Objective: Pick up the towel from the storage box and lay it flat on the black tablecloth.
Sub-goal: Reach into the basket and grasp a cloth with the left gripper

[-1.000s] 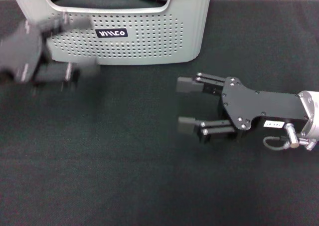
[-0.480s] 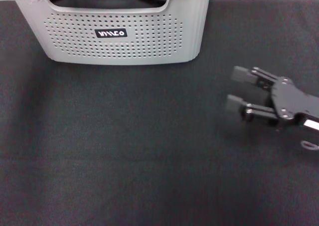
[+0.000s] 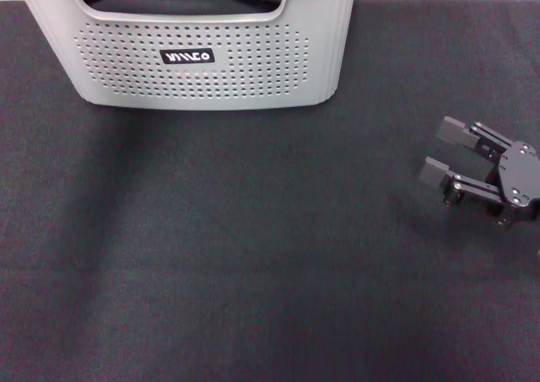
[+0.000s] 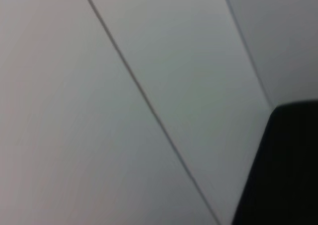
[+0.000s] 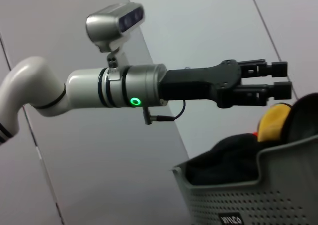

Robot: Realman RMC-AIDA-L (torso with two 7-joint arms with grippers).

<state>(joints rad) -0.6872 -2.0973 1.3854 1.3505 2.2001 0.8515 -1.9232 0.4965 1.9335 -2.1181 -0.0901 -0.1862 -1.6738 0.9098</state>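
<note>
Head view first: your right gripper (image 3: 440,153) sits at three o'clock on the black tablecloth (image 3: 253,255), fingers apart, holding nothing. Right wrist view has your left gripper (image 5: 283,81) hovering high over the storage box (image 5: 248,195), fingers apart, nothing between them. That yellow fold of the towel (image 5: 274,119) peeks up just below it, beside a dark cloth (image 5: 228,160) heaped in the box. Stay open, drop straight down onto the yellow, and mind you don't pinch the dark cloth or clip the rim.
</note>
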